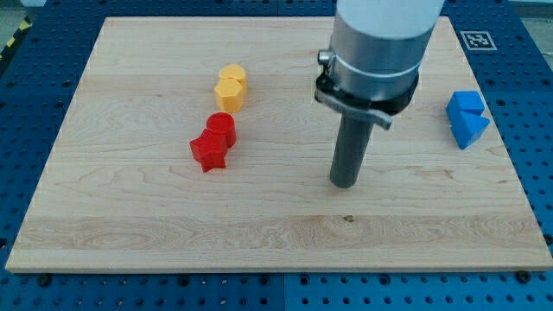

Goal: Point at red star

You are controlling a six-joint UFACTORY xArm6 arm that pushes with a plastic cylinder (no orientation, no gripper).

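Observation:
The red star lies on the wooden board, left of the middle. A red cylinder touches it just above and to the right. My tip rests on the board well to the right of the red star, with bare wood between them. The rod rises from it to the arm's grey body at the view's top.
Two yellow blocks sit together above the red cylinder; their exact shapes are hard to make out. Two blue blocks sit together near the board's right edge. A blue pegboard table surrounds the board.

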